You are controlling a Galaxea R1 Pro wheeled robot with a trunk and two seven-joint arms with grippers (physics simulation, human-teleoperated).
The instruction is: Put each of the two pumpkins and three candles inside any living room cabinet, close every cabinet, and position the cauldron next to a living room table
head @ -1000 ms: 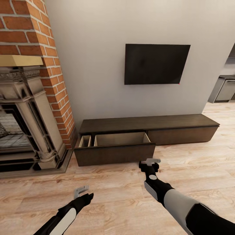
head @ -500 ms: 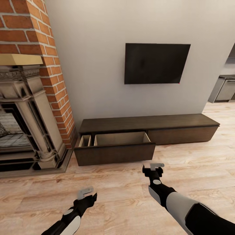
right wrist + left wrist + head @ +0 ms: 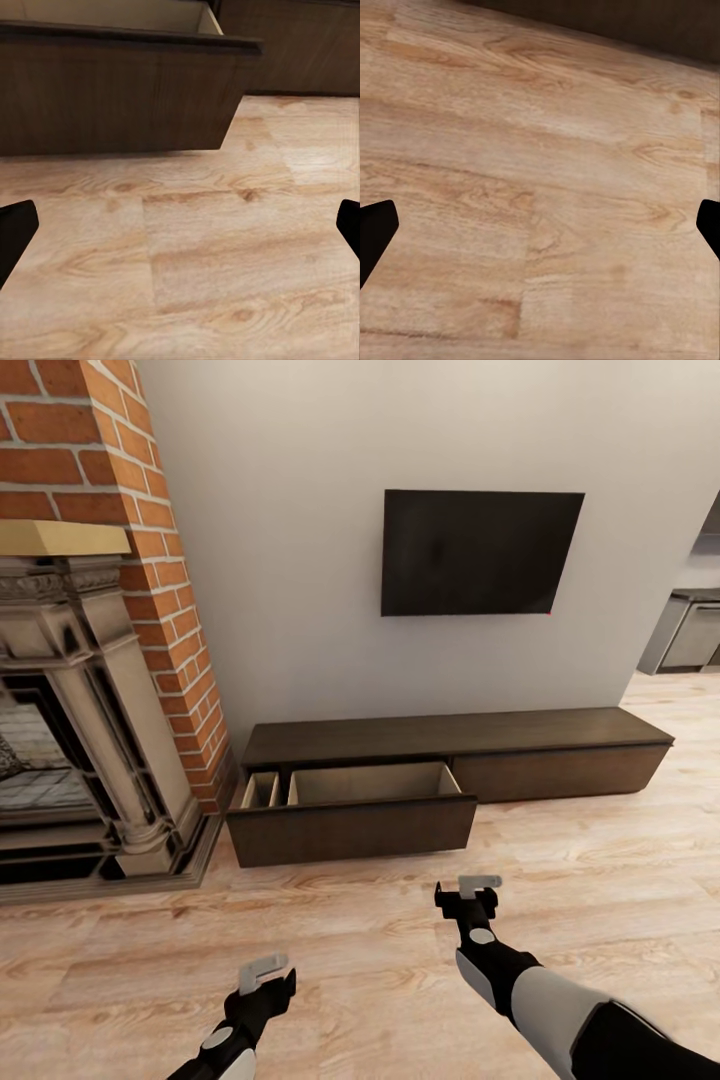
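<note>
Both grippers hang over the pale wooden plank floor [image 3: 350, 950] in front of the long low dark brown wooden cabinet [image 3: 450, 738]. In the head view, the right gripper [image 3: 478, 884] is close to the front of the cabinet's pulled-out drawer [image 3: 350, 830], at its right end, and does not touch it. The left gripper [image 3: 264, 970] is farther from the cabinet, with bare floor between them. The drawer stands open at the cabinet's left end, and its pale wood inside has a narrow and a wide compartment; both look bare as far as I can see. Beside the cabinet's left end rises the red brick fireplace [image 3: 90, 660] with a carved stone surround. Above the cabinet a black flat screen [image 3: 482, 552] hangs on the grey wall.

In the left wrist view, the dark fingertips [image 3: 376, 232] stand wide apart and hold nothing, with floor planks between them.

In the right wrist view, the fingertips [image 3: 15, 229] are also spread wide and hold nothing; the drawer's [image 3: 112, 90] dark front and its right corner are near.
</note>
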